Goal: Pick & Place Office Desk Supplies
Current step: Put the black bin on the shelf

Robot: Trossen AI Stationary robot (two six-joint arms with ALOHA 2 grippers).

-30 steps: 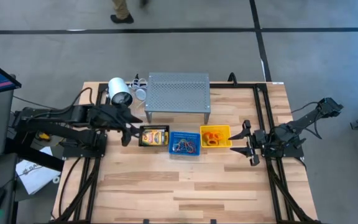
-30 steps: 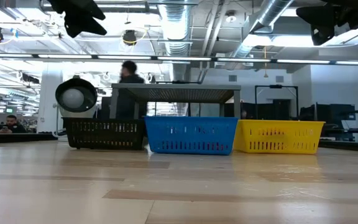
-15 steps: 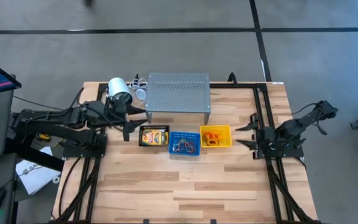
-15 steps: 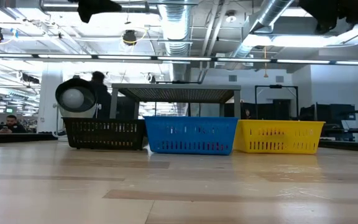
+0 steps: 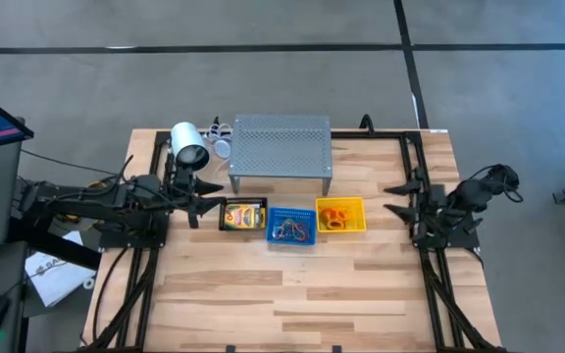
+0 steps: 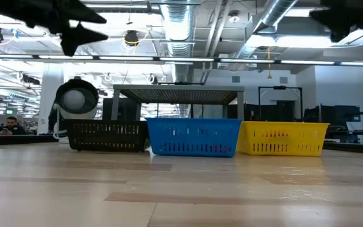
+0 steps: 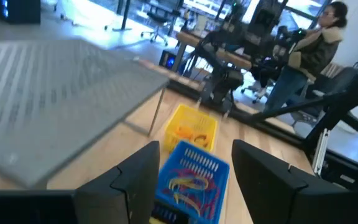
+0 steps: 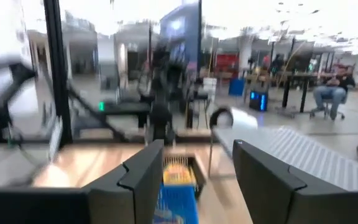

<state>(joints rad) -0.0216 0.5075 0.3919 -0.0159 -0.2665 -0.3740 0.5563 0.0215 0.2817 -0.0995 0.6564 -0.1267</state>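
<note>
left arm reaches in high over the table's left edge. left gripper (image 5: 202, 196) is just left of the black basket (image 5: 243, 215), above the table, fingers spread apart and nothing between them. the left wrist view confirms it: two dark fingers (image 7: 138, 177) with a clear gap, blue basket showing through.

behind that gripper sits the white lamp-like cylinder (image 5: 188, 144), lying on its side near the back left corner, beside the grey perforated shelf (image 5: 281, 145). the shelf stands on legs at the back centre of the table (image 5: 292, 294).

three baskets in a row in front of the shelf, touching or nearly so:
- black basket, leftmost, holds the flat yellow pack (image 5: 245, 213)
- blue basket (image 5: 291, 226), middle, holds a tangle of thin coloured band loops (image 5: 290, 231)
- yellow basket (image 5: 340, 216), rightmost, holds orange items (image 5: 334, 217); can't tell exactly what they are

low view shows the same row: black (image 6: 104, 135), blue (image 6: 193, 137), yellow (image 6: 282, 139), all resting flat on the wood, shelf behind them.

right gripper (image 5: 406, 198) is at the table's right edge, well apart from the yellow basket, fingers spread and empty. right wrist view: gap between its fingers (image 8: 143, 177) is clear.

people in the room beyond the table: one standing (image 7: 309, 53) in the left wrist view, one seated at far left (image 6: 7, 125) in the low view.
</note>
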